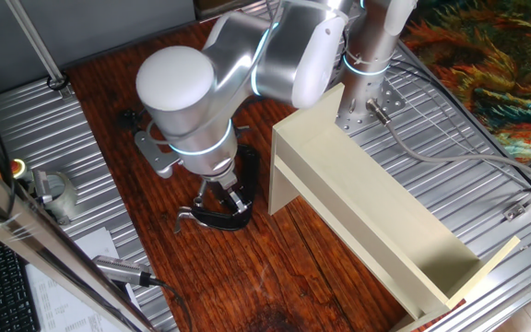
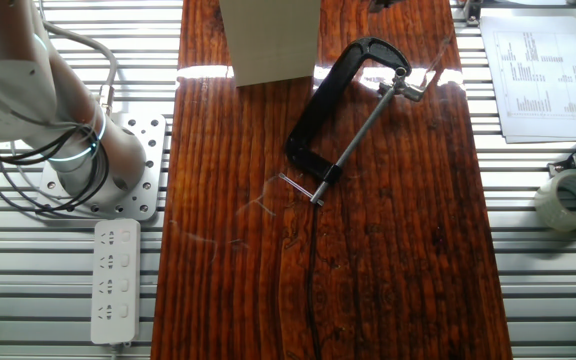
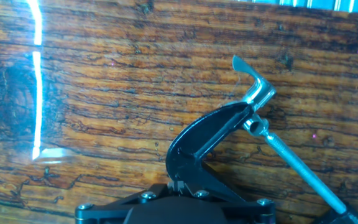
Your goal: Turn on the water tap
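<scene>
The water tap is a small silvery bent lever with a stem, held at the jaw of a glossy black C-clamp lying on the wooden table. In the hand view, the clamp's screw rod runs off to the lower right. My gripper hangs well above the clamp's curved frame, to one side of the tap and not touching it; its fingers stand close together, holding nothing. In one fixed view my gripper is right over the clamp. The other fixed view shows the clamp and tap but only the tip of my gripper, at the top edge.
A long cream box stands right of the clamp, near the arm. A tape roll, papers and a silver-and-black pen-like tool lie on the metal side panels. A power strip lies by the arm's base.
</scene>
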You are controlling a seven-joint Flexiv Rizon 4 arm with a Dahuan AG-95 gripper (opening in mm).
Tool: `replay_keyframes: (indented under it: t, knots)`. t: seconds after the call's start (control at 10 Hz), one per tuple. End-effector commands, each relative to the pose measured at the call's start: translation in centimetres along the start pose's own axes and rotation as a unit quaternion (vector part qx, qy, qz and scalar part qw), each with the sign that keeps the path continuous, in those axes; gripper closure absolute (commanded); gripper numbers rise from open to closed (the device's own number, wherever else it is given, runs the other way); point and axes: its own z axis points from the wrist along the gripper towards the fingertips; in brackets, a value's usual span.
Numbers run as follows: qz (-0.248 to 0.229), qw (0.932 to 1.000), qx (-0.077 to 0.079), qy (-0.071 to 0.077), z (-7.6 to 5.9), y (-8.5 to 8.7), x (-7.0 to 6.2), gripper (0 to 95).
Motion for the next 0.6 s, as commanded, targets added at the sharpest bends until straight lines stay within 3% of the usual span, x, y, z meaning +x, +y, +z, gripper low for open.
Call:
replay_keyframes:
  t: [0.1, 0.6]
  knots:
    - [0.003, 1.0, 0.001, 0.0, -0.01, 0.04, -0.2, 95.0]
    - [0.01, 0.9999, 0.001, -0.004, -0.01, 0.04, -0.2, 95.0]
